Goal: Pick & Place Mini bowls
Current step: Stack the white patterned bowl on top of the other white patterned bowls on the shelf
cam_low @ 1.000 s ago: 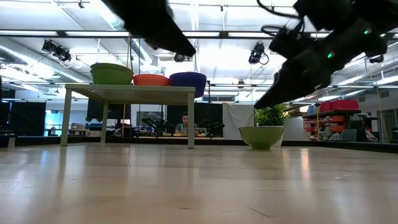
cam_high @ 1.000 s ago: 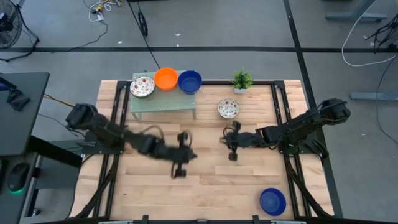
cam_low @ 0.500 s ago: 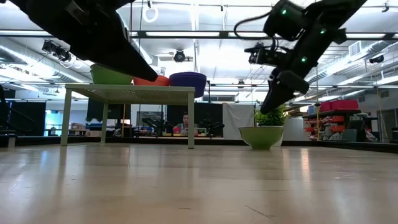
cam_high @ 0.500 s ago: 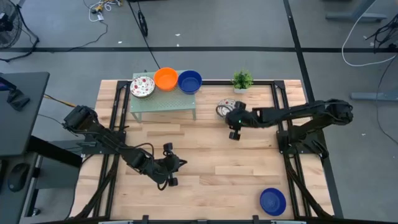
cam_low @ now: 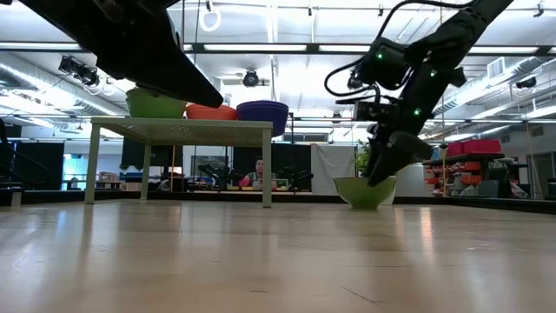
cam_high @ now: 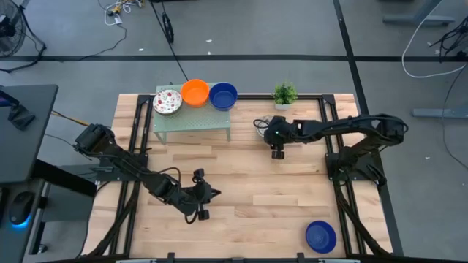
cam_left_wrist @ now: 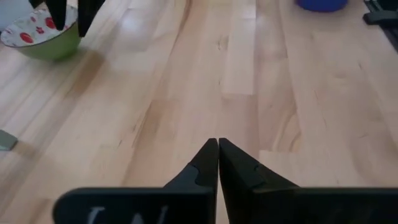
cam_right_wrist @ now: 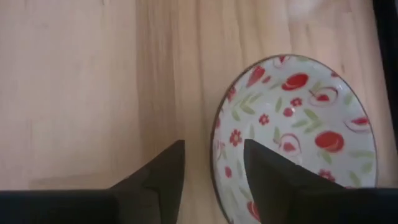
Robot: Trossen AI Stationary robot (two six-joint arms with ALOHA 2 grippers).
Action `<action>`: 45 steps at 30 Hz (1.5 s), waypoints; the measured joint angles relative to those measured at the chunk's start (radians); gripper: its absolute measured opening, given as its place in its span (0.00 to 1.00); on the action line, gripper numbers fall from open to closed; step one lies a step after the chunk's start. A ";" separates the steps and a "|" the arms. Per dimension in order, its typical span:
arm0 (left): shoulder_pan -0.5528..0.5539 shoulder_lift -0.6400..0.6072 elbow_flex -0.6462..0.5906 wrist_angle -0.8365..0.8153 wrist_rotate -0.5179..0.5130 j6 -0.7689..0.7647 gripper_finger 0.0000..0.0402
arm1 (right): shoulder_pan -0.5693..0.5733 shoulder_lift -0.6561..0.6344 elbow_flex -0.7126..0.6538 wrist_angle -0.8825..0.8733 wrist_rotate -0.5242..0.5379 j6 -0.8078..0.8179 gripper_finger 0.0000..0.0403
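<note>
Three mini bowls are already sitting in a row on the small raised stand [cam_high: 191, 120] at the back of the wooden counter [cam_high: 241, 190] — a white bowl with red pattern [cam_high: 167, 101], an orange bowl [cam_high: 194, 92] and a blue bowl [cam_high: 223, 95]. The job appears roughly half done, if the stand is indeed the target.

The right gripper [cam_right_wrist: 213, 163] is hanging directly over a fourth bowl, the red-flowered bowl [cam_right_wrist: 297, 130] lying near the potted plant [cam_high: 284, 93], its jaws standing open and straddling the bowl's near rim, as the right wrist view is showing. No grip is made yet; the low view is showing the fingertips level with the bowl's edge, the bowl resting on the counter.

A second blue bowl [cam_high: 320, 236] is waiting alone at the counter's front right corner, well apart from both arms.

The left gripper [cam_left_wrist: 217, 155] is idling low over bare planks toward the front left — jaws closed on nothing.

Judging from this, two bowls are remaining to be moved: the flowered one now being addressed, then the blue one in front.
</note>
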 joint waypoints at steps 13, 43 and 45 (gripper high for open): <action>0.002 0.000 0.000 0.060 0.024 0.046 0.35 | 0.008 0.013 0.003 -0.009 -0.023 -0.036 0.03; 0.256 0.187 0.097 0.354 0.607 0.585 0.59 | 0.514 0.012 0.078 0.225 -0.588 -0.123 0.02; 0.256 0.187 0.097 0.352 0.613 0.581 0.55 | 0.513 0.012 0.078 0.227 -0.586 -0.127 0.02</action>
